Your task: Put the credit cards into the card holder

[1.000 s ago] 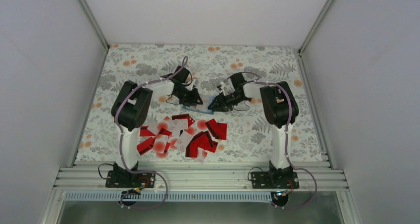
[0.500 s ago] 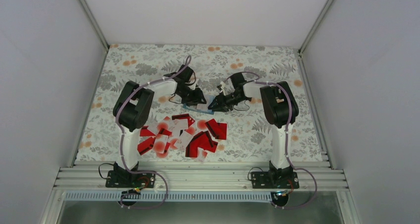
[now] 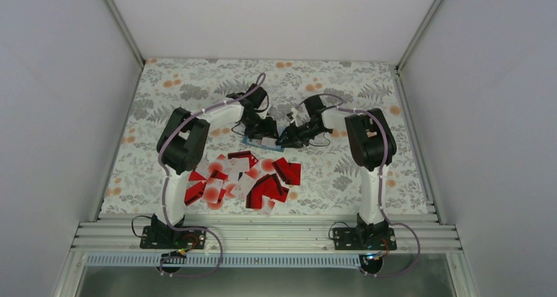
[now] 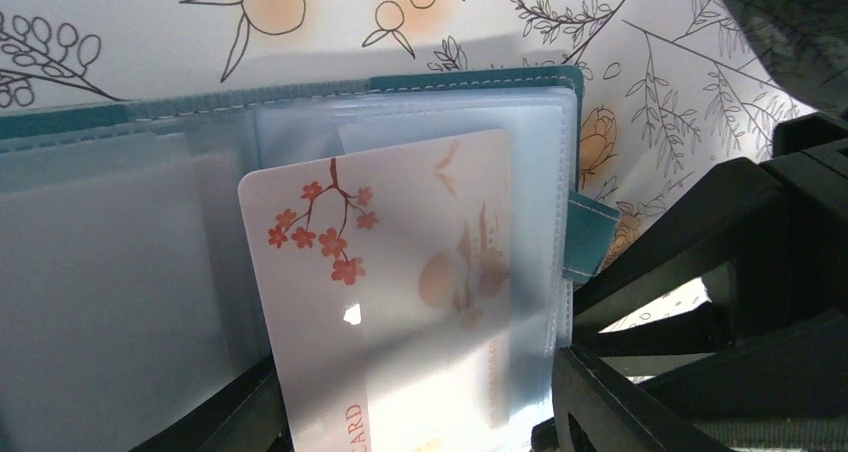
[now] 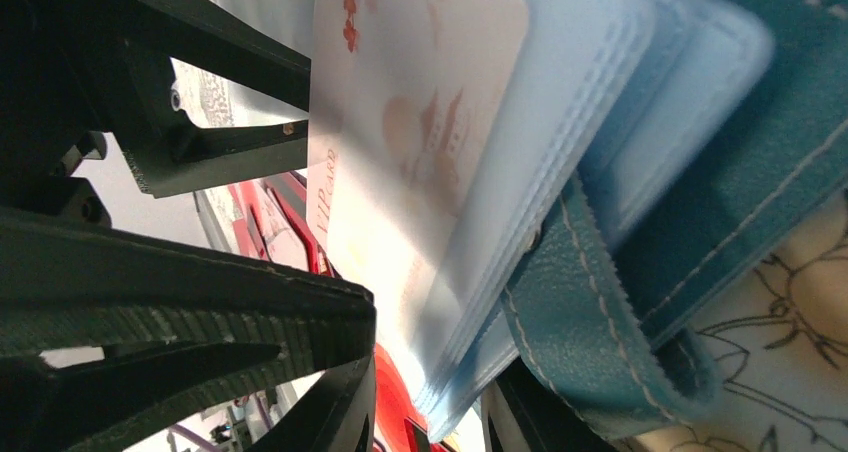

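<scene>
The teal card holder [image 3: 261, 141] lies open mid-table, its clear sleeves [image 4: 150, 272] spread out. A white credit card [image 4: 380, 272] with red blossoms sits partway inside a sleeve, its near end sticking out. My left gripper [image 4: 410, 407] is open, a finger on either side of that card's near end. My right gripper [image 5: 430, 402] is partly open on the card holder [image 5: 700, 172] at the edge of its sleeve stack. The same credit card [image 5: 400, 122] shows in the right wrist view. Several red and white credit cards [image 3: 246, 179] lie scattered nearer the arm bases.
The floral tablecloth [image 3: 184, 87] covers the table, with white walls on three sides. The teal clasp tab [image 4: 592, 234] sticks out at the holder's right edge. Both grippers [image 3: 276, 136] meet over the holder, close together.
My left gripper's jaws have spread apart off the white card, and the left arm has shifted a little to the right and farther back. The right arm stays unmoved.
</scene>
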Motion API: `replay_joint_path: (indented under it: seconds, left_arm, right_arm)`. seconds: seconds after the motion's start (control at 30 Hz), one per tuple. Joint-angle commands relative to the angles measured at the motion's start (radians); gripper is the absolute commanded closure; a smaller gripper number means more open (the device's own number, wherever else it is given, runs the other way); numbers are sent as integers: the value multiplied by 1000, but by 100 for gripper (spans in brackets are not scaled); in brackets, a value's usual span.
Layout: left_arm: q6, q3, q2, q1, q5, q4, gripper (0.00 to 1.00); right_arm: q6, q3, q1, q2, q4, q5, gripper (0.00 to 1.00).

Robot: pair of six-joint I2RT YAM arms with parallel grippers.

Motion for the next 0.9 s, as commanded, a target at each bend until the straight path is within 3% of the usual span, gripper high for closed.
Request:
replay_joint_path:
  seconds: [0.0, 0.4, 0.6, 0.87]
  left_arm:
    - [20, 36, 58, -24, -55, -71, 39]
    - [21, 64, 60, -26, -77, -87, 35]
    - [22, 69, 32, -26, -92, -91, 35]
    - [43, 89, 48, -25, -120, -104, 35]
  right_arm:
    - [-21, -4, 6, -24, -46, 178, 72]
    - [-19, -45, 0, -171, -117, 295, 55]
    - [41, -76, -5, -241, -41, 229, 55]
    - [134, -83, -5, -242, 70, 187, 63]
